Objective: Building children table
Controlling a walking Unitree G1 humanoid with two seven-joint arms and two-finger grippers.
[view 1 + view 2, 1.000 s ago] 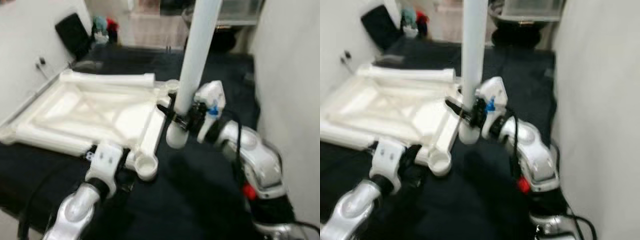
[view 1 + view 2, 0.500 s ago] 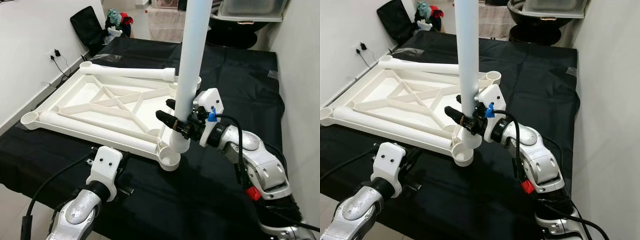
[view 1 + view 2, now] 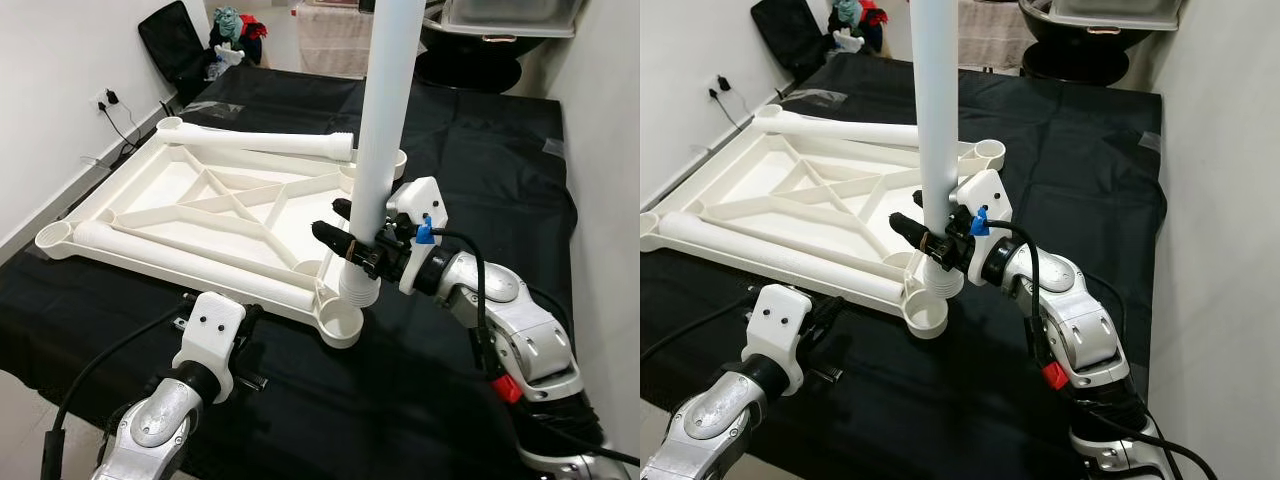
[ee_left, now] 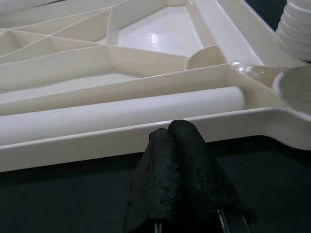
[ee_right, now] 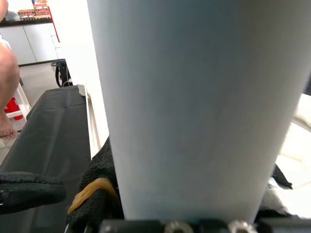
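Observation:
A white plastic tabletop (image 3: pixel 200 215) lies upside down on a black cloth. My right gripper (image 3: pixel 345 240) is shut on a white table leg (image 3: pixel 380 140) and holds it upright. The leg's threaded end (image 3: pixel 357 290) hangs just above the near corner socket (image 3: pixel 342 322). In the right wrist view the leg (image 5: pixel 194 97) sits between the black fingers (image 5: pixel 97 194). My left gripper (image 4: pixel 169 130) is shut and holds nothing; it is low above the cloth, close to the tabletop's near edge. Two more legs lie on the tabletop, one along the far edge (image 3: pixel 260 143) and one along the near edge (image 3: pixel 190 262).
White walls stand close on the left and on the right (image 3: pixel 610 150). A black bag (image 3: pixel 180 45) and toys (image 3: pixel 232 22) sit at the far left, a black basin (image 3: pixel 480 60) at the back. A person's leg (image 5: pixel 7 82) is in the right wrist view.
The head camera was blurred a second ago and is now steady. The leg's threaded end has come from beside the corner socket to just above it. The left gripper has moved a little.

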